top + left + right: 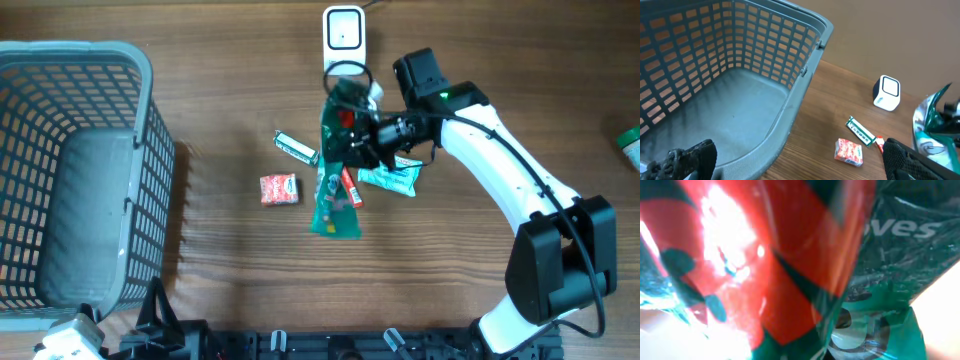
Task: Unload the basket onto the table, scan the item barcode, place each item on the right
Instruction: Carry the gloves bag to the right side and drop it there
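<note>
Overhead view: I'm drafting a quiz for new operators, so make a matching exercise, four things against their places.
Things:
1 basket
2 scanner
3 red packet
4 green bag

Places:
a top centre of the picture
b held by the right gripper
c far left
d just left of the bag's lower half

Pairs: 1-c, 2-a, 3-d, 4-b

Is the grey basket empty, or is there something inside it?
Empty. The basket shows only a bare grey floor in the overhead and left wrist views; no item lies inside.
</note>
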Tool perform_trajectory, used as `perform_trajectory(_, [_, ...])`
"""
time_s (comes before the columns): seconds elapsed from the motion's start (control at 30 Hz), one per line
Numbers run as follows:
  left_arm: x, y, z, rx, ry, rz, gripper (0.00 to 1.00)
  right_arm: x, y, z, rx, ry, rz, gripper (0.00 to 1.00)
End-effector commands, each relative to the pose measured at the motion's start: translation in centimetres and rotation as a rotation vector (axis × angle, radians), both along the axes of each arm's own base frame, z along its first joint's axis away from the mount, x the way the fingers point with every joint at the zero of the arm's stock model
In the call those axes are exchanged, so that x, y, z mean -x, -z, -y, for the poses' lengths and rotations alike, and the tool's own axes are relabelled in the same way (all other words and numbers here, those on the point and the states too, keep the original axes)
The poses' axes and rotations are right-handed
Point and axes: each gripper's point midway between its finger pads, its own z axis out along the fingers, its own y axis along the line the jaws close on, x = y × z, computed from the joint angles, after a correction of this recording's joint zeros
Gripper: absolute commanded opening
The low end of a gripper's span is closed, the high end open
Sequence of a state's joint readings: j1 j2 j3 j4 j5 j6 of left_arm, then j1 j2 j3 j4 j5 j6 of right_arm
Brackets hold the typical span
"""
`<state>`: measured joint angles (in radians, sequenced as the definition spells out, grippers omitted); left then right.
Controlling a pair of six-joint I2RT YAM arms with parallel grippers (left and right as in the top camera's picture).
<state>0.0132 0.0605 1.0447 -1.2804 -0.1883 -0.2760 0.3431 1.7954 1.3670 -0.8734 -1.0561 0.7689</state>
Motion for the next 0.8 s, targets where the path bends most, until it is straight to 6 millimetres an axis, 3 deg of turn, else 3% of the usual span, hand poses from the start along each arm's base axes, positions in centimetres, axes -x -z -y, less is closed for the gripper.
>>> perform_trajectory(0.0, [0.1,-0.1,0.2,0.003,0.013,0.010,1.00,0.4,-2.2,-0.2,-0.044,0.159,-0.413,0.04])
perform_trajectory(0.07, [0.1,-0.1,0.2,0.003,0.013,0.010,1.00,0.3,-2.2,0.2,-0.027,0.207,-0.503,0.04])
perform_trajectory(0.2, [0.1,-0.1,0.2,0.003,0.013,0.010,1.00,1.9,-3.6,0.8,-0.020,0.269,-0.850,0.04])
perform_trajectory(0.3, [0.1,-0.1,0.2,0.003,0.013,0.010,1.00,1.2,-5.4,1.5,-0.114,0.261,-0.927,0.04])
perform_trajectory(0.4, [0.1,-0.1,0.2,0.003,0.013,0.010,1.00,-0.7,-6.6,2.8,-0.219,0.256,-0.864,0.04])
perform_trajectory(0.57, [0.1,-0.1,0.2,0.003,0.013,0.010,1.00,-3.4,-8.9,7.4,-0.411,0.286,-0.787,0.04])
perform_trajectory(0.63, [0.1,-0.1,0.2,0.003,0.013,0.010,1.00,-4.6,-9.0,9.6,-0.447,0.336,-0.729,0.04])
perform_trajectory(0.67, [0.1,-0.1,0.2,0.003,0.013,0.010,1.00,-5.0,-9.1,10.5,-0.467,0.349,-0.682,0.04])
perform_trajectory(0.77, [0.1,-0.1,0.2,0.003,0.013,0.010,1.00,-6.9,-9.3,14.2,-0.534,0.366,-0.293,0.04])
